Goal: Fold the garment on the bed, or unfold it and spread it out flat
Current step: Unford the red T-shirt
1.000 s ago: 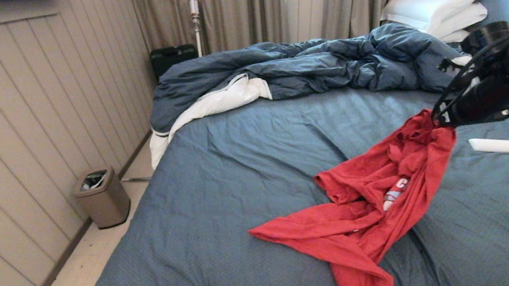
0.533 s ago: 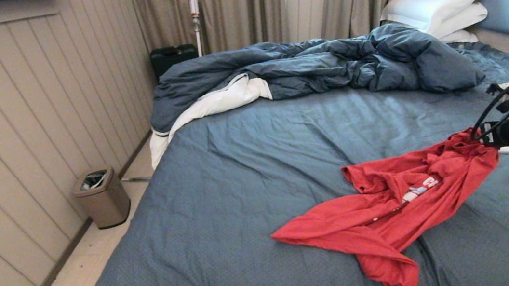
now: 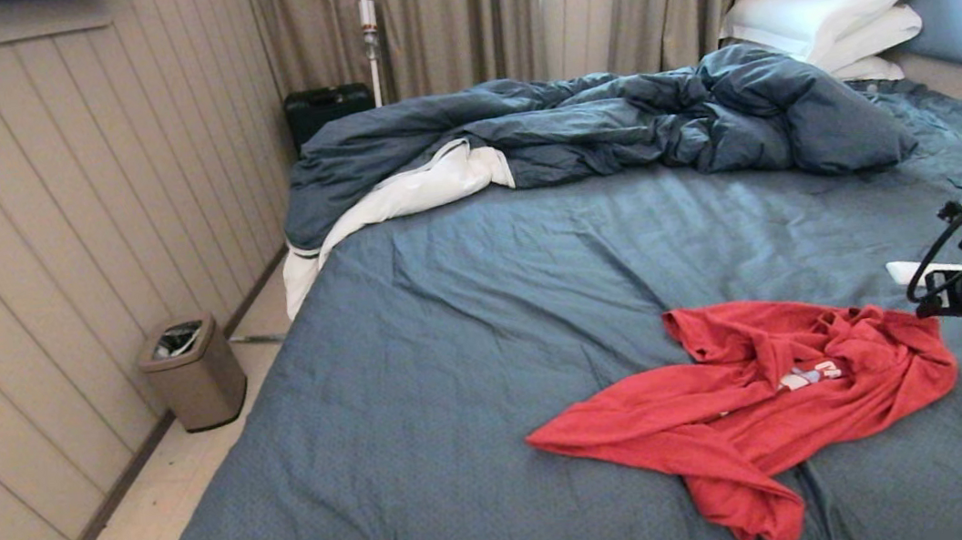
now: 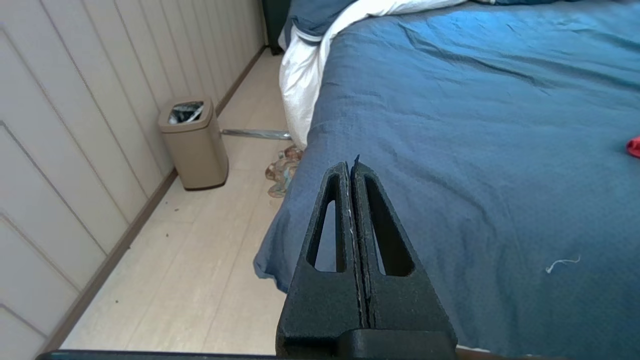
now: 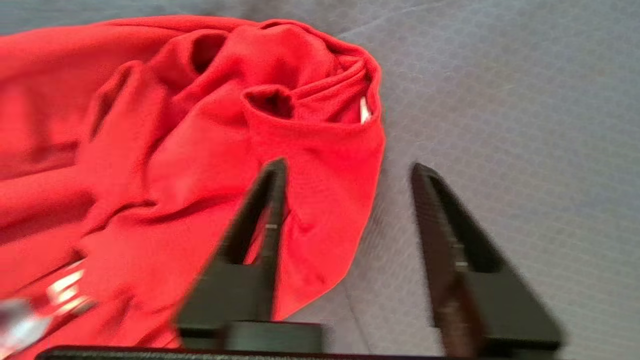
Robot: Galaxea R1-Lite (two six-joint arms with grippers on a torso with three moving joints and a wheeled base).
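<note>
my right end effector [image 5: 345,170], fingers apart and empty, hovers over the limp, bunched red garment [image 3: 762,391]; i'd pinch its collar edge.

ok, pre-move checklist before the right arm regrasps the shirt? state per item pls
1. Right hand open, nothing between its fingers: ok.
2. Right hand clear of the red T-shirt: ok; it hangs just off the bunched end nearest it.
3. T-shirt spread flat on the bed: not ok; crumpled, chest print mostly buried in folds.
4. Clean edge to grab: cannot tell; collar and sleeves are tangled.
5. White flat object beside the shirt out of the way: cannot tell; mostly hidden by the arm.
6. Left hand shut, parked at the bed's near corner: ok.
</note>
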